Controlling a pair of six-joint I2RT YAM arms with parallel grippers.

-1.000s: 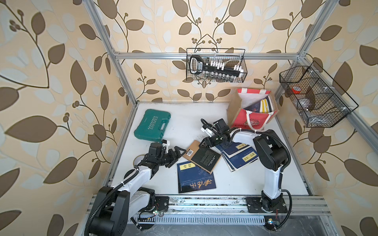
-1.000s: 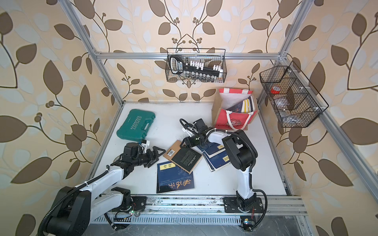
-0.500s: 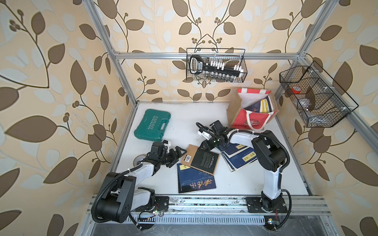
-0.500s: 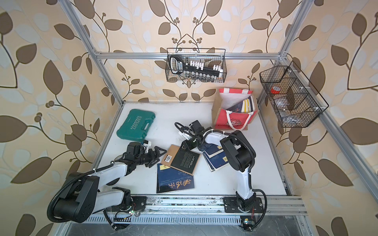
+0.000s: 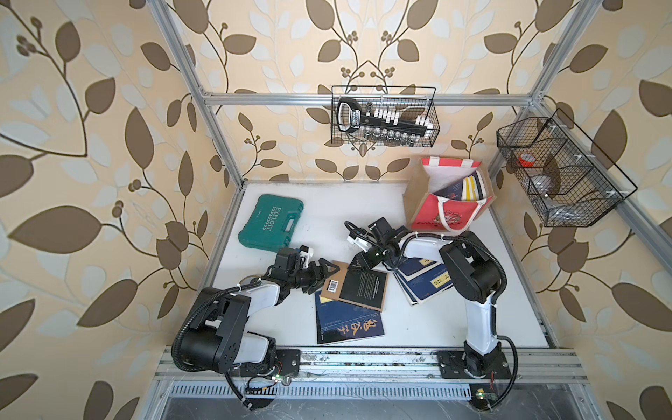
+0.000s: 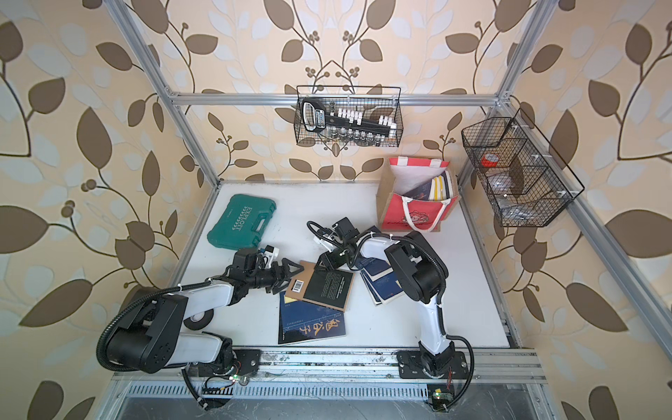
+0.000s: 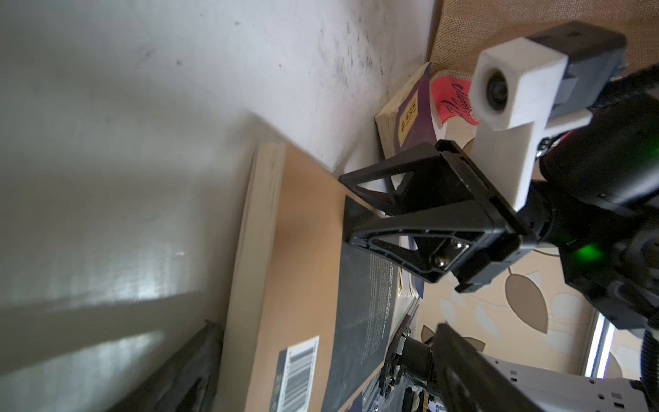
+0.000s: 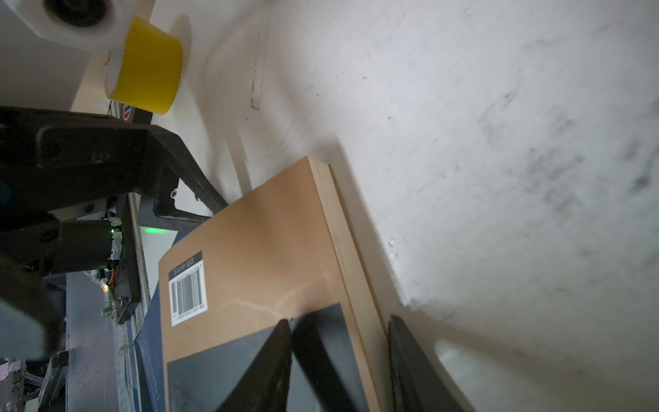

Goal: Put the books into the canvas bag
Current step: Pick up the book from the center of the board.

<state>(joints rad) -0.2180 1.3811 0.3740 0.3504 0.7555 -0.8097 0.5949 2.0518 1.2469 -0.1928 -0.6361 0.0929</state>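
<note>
While several books lie outside the canvas bag [image 5: 445, 214], the step in hand is the pick-up of the tan-and-black book [image 5: 358, 287]. It lies between the two pincers, with its barcode end overlapping a larger blue book [image 5: 349, 322] on the bench [image 5: 436, 327].

Right pincer [image 5: 360, 262]: the jaws are part-way apart, astride the back long edge of the book, near its middle. In the right wrist view one finger [image 8: 260, 378] lies over the cover and the other stands just off the page edge. It cannot be told whether the jaws actually bite on the book.

Left pincer [image 5: 325, 278]: the jaws are wide apart and empty. They are set at the barcode end of the same book, with the tips just beside its edge.

Canvas bag: it stands upright with its mouth open, behind the right pincer's wrist and well apart from the left pincer. Some books [image 5: 469, 187] already stand inside it. A fanned pile of navy books [image 5: 423, 278] lies under the right arm, just behind that pincer.

Next move, as judged:
1. Close the right pincer firmly on the back long edge.
2. Use the left pincer to steady or lift the barcode end, since a thin paperback is likely to sag or slip when held by one edge.
3. Raise the book clear of the blue book before swinging it back toward the bag mouth.
</note>
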